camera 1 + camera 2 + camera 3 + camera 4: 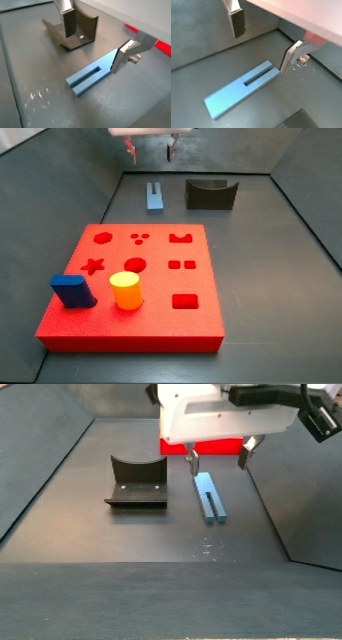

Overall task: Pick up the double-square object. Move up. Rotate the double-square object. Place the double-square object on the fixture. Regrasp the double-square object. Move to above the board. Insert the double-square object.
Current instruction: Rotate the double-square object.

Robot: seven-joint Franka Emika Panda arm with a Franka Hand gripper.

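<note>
The double-square object point(92, 76) is a slim light-blue bar with a slot splitting one end into two prongs. It lies flat on the grey floor, in both wrist views point(241, 90) and both side views point(155, 197) point(210, 496). My gripper point(93, 53) point(261, 54) is open and empty. It hangs above the bar's far end with its fingers on either side, apart from the bar; it also shows in both side views point(154, 150) point(218, 459). The fixture point(73, 32) point(210, 194) point(136, 482) stands beside the bar. The red board point(154, 318) lies nearer the front.
A dark-blue block point(72, 291) and a yellow cylinder point(126, 290) stand on the board's left part. Grey walls enclose the floor; the back wall is close behind the gripper. The red board's edge point(171, 447) shows behind the gripper body.
</note>
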